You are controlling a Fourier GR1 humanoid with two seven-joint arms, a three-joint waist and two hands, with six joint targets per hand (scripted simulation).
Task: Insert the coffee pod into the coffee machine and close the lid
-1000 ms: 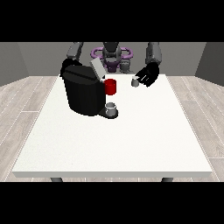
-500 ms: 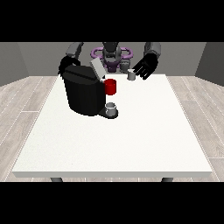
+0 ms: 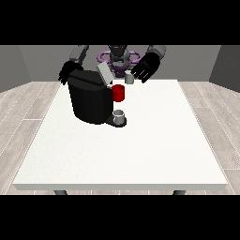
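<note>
The hand at the view's right holds the coffee pod, fingers curled about it, up in the upper middle of the frame. The coffee machine sits down and left of it, lid tilted open. The pod's small, pale grey, seemingly upright. The hand at the view's left hangs behind the machine; its fingers I can partly make out.

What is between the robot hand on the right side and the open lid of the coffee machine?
In the front view, a small grey pod sits between the robot hand and the lid.
</note>
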